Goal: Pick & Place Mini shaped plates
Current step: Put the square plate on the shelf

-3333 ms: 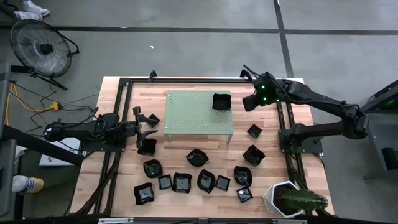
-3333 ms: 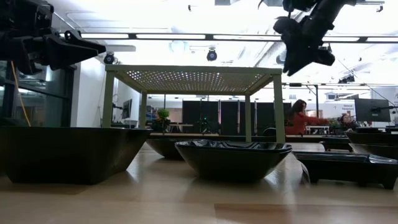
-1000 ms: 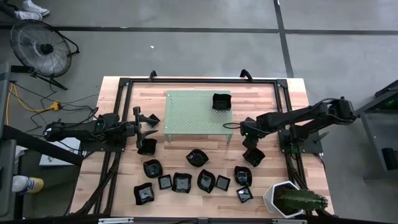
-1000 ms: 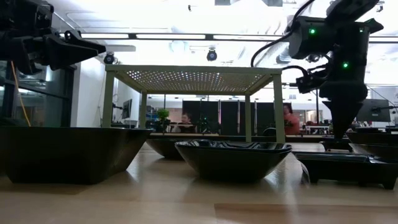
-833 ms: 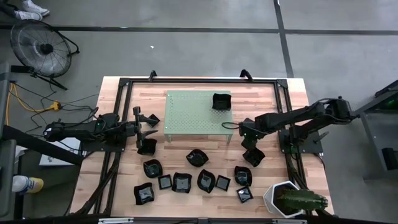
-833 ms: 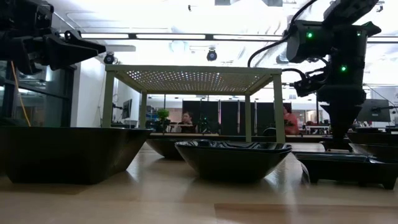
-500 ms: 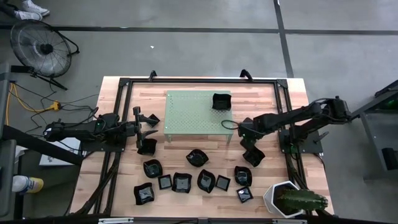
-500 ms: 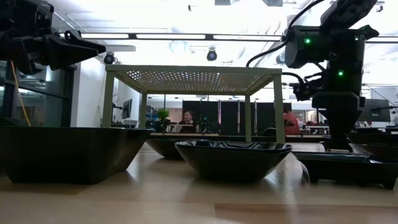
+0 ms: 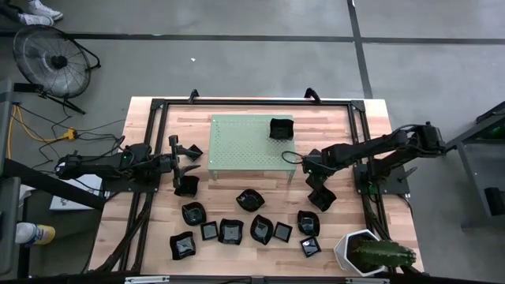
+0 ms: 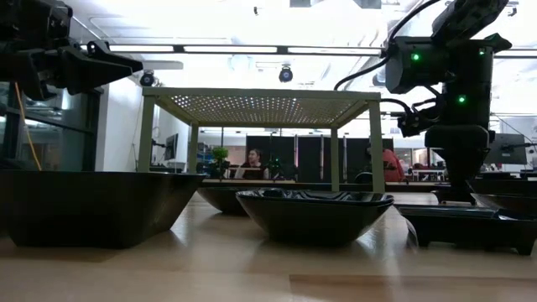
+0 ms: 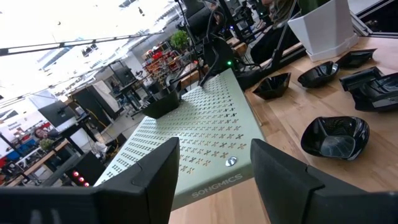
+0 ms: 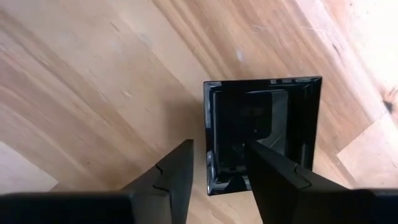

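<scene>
Wooden tabletop [image 9: 260, 222] with a green perforated stand [image 9: 252, 145] at upper centre and black mini shaped plates [image 9: 251, 213] scattered across the lower half.
Right gripper [image 12: 216, 167], right of centre in the high view, straddles one rim of a small square plate [image 12: 264, 127] with its fingers narrowly parted; another plate [image 9: 281, 128] sits on the stand's upper right corner. Left gripper [image 9: 189, 154] waits at mid-left, fingers about half open, just beside a plate [image 9: 186, 185].
</scene>
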You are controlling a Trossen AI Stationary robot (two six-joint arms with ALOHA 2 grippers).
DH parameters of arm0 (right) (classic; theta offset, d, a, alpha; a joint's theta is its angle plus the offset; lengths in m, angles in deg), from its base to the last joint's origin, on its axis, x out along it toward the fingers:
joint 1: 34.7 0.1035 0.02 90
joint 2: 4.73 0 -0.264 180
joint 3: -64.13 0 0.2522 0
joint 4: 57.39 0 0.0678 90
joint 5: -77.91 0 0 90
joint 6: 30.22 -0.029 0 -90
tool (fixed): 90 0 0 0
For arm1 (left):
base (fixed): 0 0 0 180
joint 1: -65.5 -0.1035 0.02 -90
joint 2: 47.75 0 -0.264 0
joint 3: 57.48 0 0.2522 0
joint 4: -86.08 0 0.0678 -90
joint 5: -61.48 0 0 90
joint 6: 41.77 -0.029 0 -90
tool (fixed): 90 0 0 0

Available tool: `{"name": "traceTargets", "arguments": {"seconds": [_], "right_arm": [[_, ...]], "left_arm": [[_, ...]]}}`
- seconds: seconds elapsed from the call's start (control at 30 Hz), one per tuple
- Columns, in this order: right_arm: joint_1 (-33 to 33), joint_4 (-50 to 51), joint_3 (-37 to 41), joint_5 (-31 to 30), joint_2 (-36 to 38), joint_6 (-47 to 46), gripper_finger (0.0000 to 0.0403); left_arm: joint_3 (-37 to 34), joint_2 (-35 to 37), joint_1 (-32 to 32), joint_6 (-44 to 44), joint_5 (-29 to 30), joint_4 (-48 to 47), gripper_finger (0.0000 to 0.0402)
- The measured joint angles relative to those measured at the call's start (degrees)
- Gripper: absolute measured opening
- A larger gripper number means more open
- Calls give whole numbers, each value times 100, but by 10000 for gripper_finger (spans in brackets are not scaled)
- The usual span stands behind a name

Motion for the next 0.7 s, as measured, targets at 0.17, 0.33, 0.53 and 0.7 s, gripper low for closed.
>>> {"name": "traceTargets", "arguments": {"seconds": [0.17,0.33,0.53,0.7], "right_arm": [[0,-100,74,94,0,12,129],[0,-260,164,149,0,-4,129],[0,-245,151,138,0,100,128],[0,-243,151,133,2,109,128]], "left_arm": [[-2,2,-1,0,1,0,193],[-2,0,0,0,0,-1,193],[-1,1,-1,0,1,0,193],[-2,1,-1,-1,1,0,193]]}}
